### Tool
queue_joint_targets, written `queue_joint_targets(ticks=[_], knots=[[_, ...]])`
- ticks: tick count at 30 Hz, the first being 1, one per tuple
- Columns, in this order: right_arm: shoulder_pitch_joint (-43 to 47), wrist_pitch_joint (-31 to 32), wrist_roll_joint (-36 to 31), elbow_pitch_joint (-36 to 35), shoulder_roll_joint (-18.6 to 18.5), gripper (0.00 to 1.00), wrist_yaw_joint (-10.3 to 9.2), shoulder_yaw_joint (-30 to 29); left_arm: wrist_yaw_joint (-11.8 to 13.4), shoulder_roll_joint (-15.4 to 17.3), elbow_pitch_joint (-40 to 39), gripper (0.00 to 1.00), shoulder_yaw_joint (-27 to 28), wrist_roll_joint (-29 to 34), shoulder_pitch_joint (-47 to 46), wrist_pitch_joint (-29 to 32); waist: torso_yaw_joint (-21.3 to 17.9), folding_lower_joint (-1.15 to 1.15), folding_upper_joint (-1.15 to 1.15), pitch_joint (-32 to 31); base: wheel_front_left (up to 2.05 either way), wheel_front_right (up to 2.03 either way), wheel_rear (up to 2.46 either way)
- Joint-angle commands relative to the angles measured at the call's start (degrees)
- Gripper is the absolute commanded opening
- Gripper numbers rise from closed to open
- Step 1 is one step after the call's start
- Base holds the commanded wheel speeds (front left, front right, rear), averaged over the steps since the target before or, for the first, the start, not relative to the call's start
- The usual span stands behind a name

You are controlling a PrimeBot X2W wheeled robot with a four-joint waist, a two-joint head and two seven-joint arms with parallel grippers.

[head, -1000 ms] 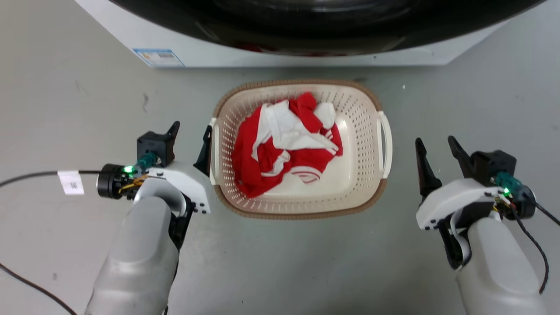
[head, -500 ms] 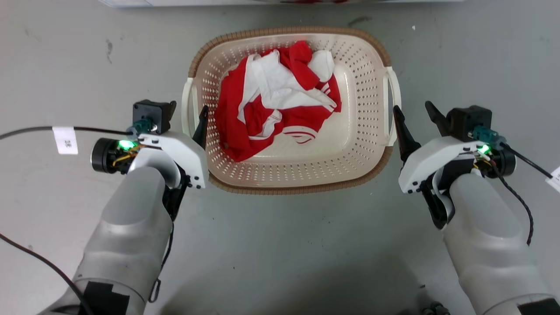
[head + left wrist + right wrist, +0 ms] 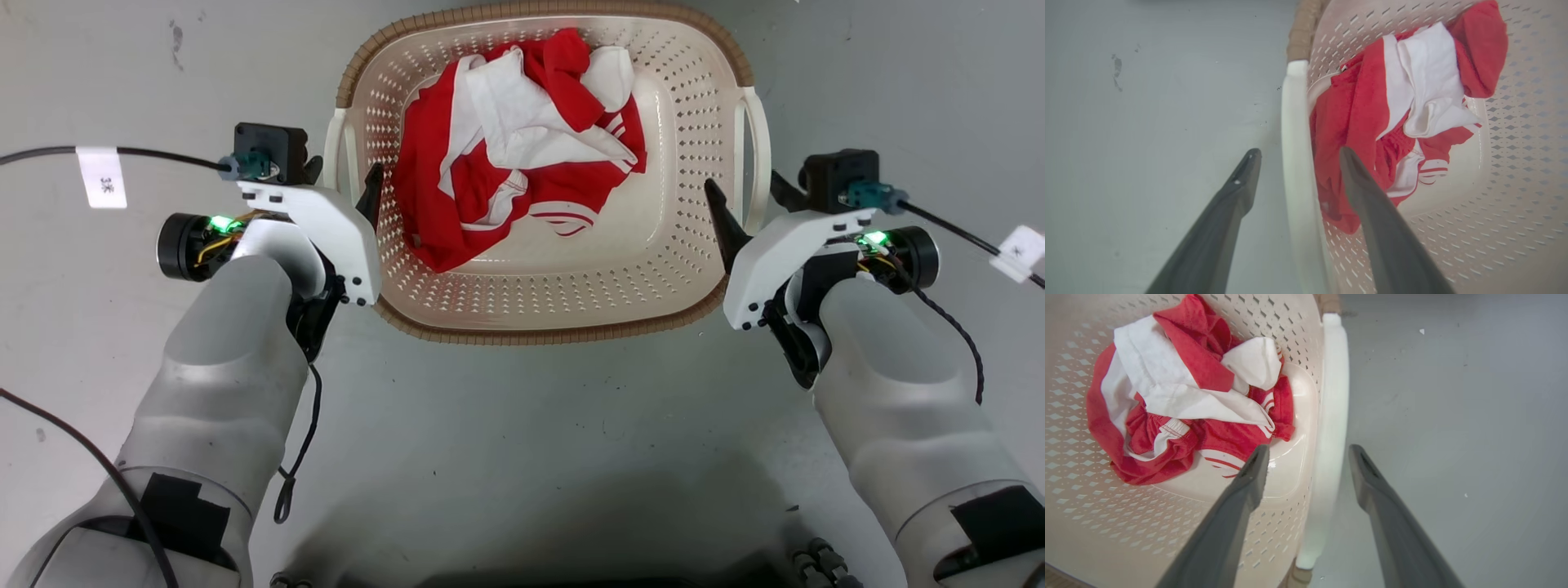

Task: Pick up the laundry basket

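Observation:
The laundry basket (image 3: 547, 333) is cream, perforated plastic with a brown woven-look rim, and it stands on the grey floor. A crumpled red and white garment (image 3: 522, 147) lies inside it. My left gripper (image 3: 343, 170) is open and straddles the white left handle (image 3: 1294, 122), one finger outside it and one inside the basket. My right gripper (image 3: 743, 184) is open and straddles the white right handle (image 3: 1333, 396) the same way. In the wrist views, the left gripper (image 3: 1299, 152) and the right gripper (image 3: 1308, 449) both show clear gaps between fingers and handle.
Bare grey floor (image 3: 531, 457) surrounds the basket, with a dark stain (image 3: 175, 34) at the upper left. Tagged black cables (image 3: 100, 175) (image 3: 1016, 251) run off from both wrists. Another cable (image 3: 82, 457) crosses the floor at the lower left.
The head camera has tilted down, so the washing machine has left the view. Both grippers have come down at the sides of the basket and now straddle its handles, still open.

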Motion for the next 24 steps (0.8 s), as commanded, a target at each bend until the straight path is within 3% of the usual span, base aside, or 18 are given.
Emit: queue_joint_targets(ticks=[1,10,11,12,13,24], knots=[[-1.32,1.09,0.96,0.95,-0.05,1.0,-0.02,1.09,-0.08,0.33,0.24,1.0,-0.82,-1.11,-0.83,1.08,0.1,-0.01,0.0,0.19,0.0,0.0,0.0],[-5.78,7.69,5.84,4.41,-0.07,1.0,-0.02,6.29,-0.02,1.28,-0.49,1.0,-6.54,-9.08,-1.89,8.39,0.34,-0.01,0.0,1.34,0.0,0.0,0.0],[-6.17,8.54,6.33,4.73,-0.06,0.91,-0.02,6.5,-0.02,1.25,-0.61,0.83,-7.17,-10.09,-1.86,9.39,0.35,-0.01,0.0,1.42,0.0,0.0,0.0],[-6.5,9.39,6.55,4.95,-0.06,0.32,-0.02,7.04,-0.02,1.51,-0.99,0.43,-7.65,-10.87,-2.04,9.48,0.4,-0.01,0.0,1.48,0.0,0.0,0.0],[-6.8,9.8,7.1,4.98,-0.03,0.0,-0.02,7.44,-0.02,1.62,-1.27,0.0,-8.14,-11.62,-2.14,9.67,0.42,-0.01,0.0,1.54,0.0,0.0,0.0],[-5.31,13.83,12.6,4.26,0.4,0.0,0.19,12.94,-0.16,1.64,-2.46,0.0,-14.36,-18.97,-0.62,11.54,0.52,-0.01,0.0,-0.55,0.0,0.0,0.0]])
